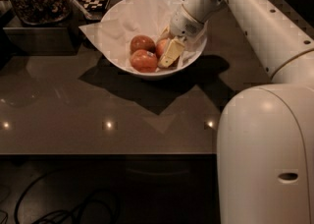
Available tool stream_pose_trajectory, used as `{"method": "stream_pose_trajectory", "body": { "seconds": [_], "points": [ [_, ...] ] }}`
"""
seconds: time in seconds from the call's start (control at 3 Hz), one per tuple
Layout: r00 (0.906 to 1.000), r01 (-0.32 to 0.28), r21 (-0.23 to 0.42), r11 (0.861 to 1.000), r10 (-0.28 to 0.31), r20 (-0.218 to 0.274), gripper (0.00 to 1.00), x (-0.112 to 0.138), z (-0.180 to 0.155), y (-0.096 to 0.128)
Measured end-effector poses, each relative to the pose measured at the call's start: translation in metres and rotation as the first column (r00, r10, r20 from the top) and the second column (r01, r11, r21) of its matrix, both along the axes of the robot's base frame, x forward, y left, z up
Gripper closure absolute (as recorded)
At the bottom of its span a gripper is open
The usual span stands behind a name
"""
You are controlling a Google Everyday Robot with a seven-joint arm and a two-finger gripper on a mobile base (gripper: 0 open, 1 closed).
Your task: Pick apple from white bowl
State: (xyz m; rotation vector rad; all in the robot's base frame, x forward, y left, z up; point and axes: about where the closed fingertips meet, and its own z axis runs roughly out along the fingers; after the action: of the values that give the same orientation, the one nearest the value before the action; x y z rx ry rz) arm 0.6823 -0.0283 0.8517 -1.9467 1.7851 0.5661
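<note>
The gripper is down inside the white bowl, on its right side, right at the apple. It hides part of the fruit, so I cannot tell whether it has closed on the apple or is only set around it. The apple lies near the middle-right of the bowl on the crumpled paper. It is just beside a darker apple on its left, and a third apple sits in front of it, nearer the front rim. What shows of the task's apple is small, round and red, perhaps a shade paler than its neighbours, though the dim light makes that hard to judge. The step in hand looks like the grasp. To do it well, the grip should sit across the widest part of the fruit, and it should be firm before any lift, since a round, smooth skin slips easily. The lift should go straight up so that the nearby apples are not knocked and the paper lining is not dragged out over the rim onto the table.
</note>
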Motion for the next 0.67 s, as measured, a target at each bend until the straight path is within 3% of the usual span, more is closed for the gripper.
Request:
{"method": "stream_pose_trajectory", "body": {
  "seconds": [0.33,0.67],
  "points": [
    [0.9999,-0.002,0.002,1.0,0.002,0.016,0.91,-0.0004,0.002,-0.0041],
    [0.9999,-0.002,0.002,1.0,0.002,0.016,1.0,-0.0004,0.002,-0.0041]
  ]
}}
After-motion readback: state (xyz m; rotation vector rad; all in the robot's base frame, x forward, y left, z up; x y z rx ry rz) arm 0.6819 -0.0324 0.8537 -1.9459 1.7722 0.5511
